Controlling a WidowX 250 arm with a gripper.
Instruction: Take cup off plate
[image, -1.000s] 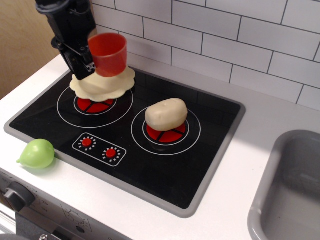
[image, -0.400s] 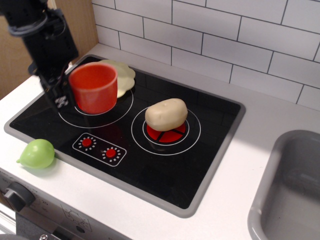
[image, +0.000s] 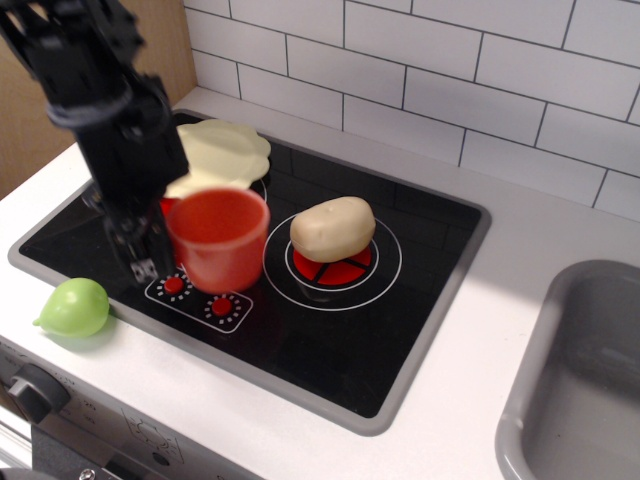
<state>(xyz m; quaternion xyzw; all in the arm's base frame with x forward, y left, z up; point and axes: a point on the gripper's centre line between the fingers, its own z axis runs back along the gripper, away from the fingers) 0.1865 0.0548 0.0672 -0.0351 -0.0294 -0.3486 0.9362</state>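
The orange-red cup (image: 218, 240) hangs upright over the front of the black stovetop, just above the knob panel, held at its left side by my black gripper (image: 152, 250), which is shut on it. The cream-yellow scalloped plate (image: 222, 155) lies on the back left burner, behind the cup and apart from it; my arm hides its left edge. The cup's handle is hidden by the gripper.
A beige potato (image: 333, 228) sits on the right burner, close to the cup's right side. A green pear-like fruit (image: 74, 307) lies on the white counter at the front left. A grey sink (image: 585, 380) is at the right. A tiled wall runs behind.
The gripper has carried the cup off the plate, forward and to the right, from over the back left burner to above the knob panel. The plate now lies bare.
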